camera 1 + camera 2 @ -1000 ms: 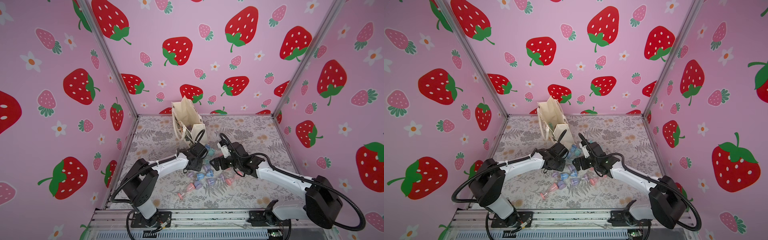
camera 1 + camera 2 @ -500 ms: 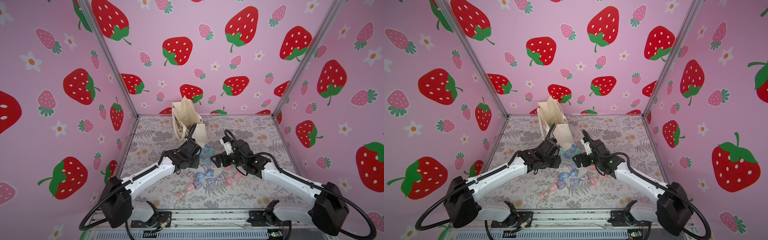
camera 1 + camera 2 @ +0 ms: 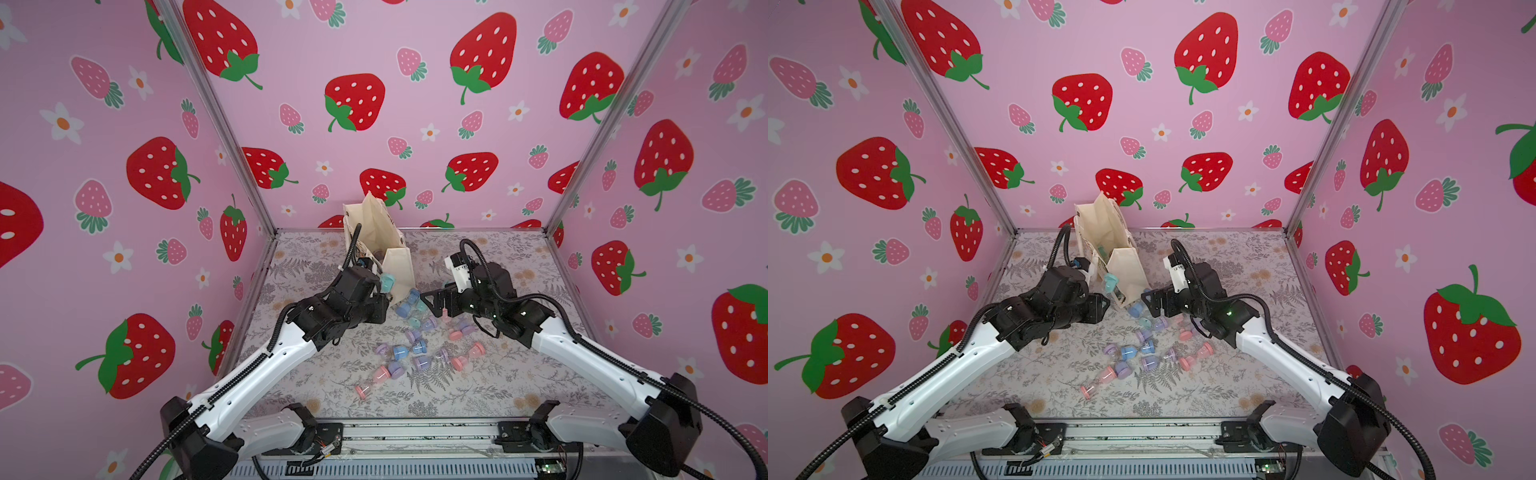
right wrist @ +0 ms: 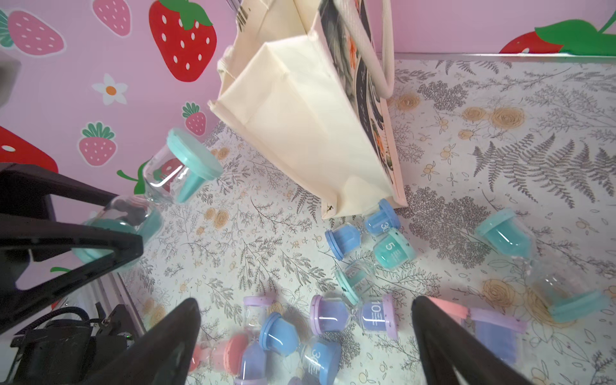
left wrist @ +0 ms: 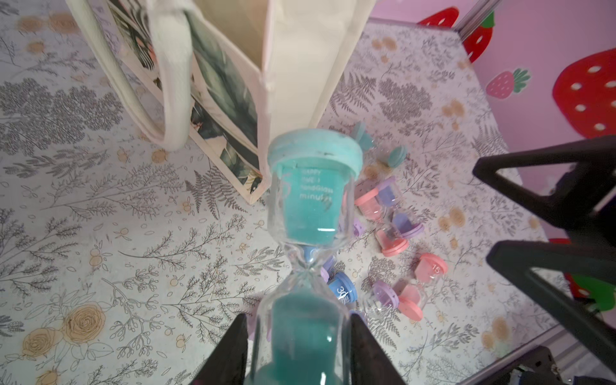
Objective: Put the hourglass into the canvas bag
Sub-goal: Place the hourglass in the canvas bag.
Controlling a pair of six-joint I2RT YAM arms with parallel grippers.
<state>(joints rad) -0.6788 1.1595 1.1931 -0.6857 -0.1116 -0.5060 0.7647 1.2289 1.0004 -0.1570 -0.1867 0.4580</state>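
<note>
The cream canvas bag (image 3: 376,232) (image 3: 1106,232) stands at the back of the floor, mouth up, its printed side (image 5: 220,110) towards the left arm. My left gripper (image 5: 297,320) is shut on the lower bulb of a teal hourglass (image 5: 311,200) (image 3: 387,282) (image 3: 1111,283), held in the air just in front of the bag's near corner (image 4: 300,116). In the right wrist view the held hourglass (image 4: 180,170) hangs clear of the floor. My right gripper (image 4: 306,301) (image 3: 432,301) is open above the pile, with nothing between its fingers.
Several loose hourglasses (image 3: 415,345) (image 3: 1142,345) in blue, purple, pink and teal lie scattered on the floral floor, some touching the bag's base (image 4: 366,233). A bag handle (image 5: 173,83) droops on the printed side. Pink strawberry walls close in three sides.
My left arm has stretched forward and carried the teal hourglass up off the pile, closer to the bag. My right gripper has risen slightly and stayed open.
</note>
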